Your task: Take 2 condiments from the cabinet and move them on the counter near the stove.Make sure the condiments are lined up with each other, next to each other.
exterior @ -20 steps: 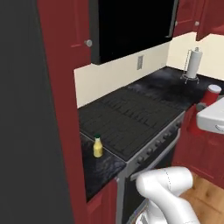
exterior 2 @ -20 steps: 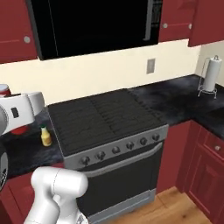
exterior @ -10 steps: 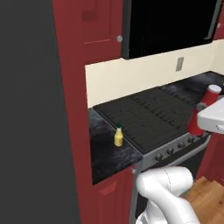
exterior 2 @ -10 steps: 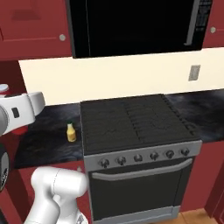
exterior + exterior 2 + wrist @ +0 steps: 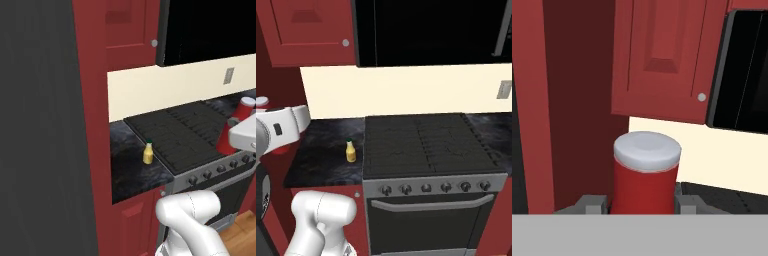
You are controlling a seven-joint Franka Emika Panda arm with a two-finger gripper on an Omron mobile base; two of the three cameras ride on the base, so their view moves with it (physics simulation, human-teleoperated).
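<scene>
The slim red condiment bottle [image 5: 644,180] with its white cap stands upright between my gripper's [image 5: 643,206] fingers [image 5: 592,204], which are shut on it. In the left base view this bottle [image 5: 234,129] hangs above the stove's [image 5: 185,135] front right; in the right base view its cap [image 5: 261,101] peeks in at the left edge. The yellow condiment bottle [image 5: 148,152] [image 5: 350,151] stands upright on the black counter [image 5: 130,170] [image 5: 321,155], just left of the stove [image 5: 426,145]. The red cabinet [image 5: 657,60] [image 5: 306,30] door is shut.
A black microwave [image 5: 426,30] hangs over the stove. A tall dark panel [image 5: 45,125] walls off the left side. A wall outlet [image 5: 503,90] sits on the cream backsplash. Black knobs [image 5: 426,188] line the stove's steel front.
The base has driven, so both base views now face the counter strip left of the stove. My gripper stays shut on the red bottle; the yellow bottle has not moved on the counter.
</scene>
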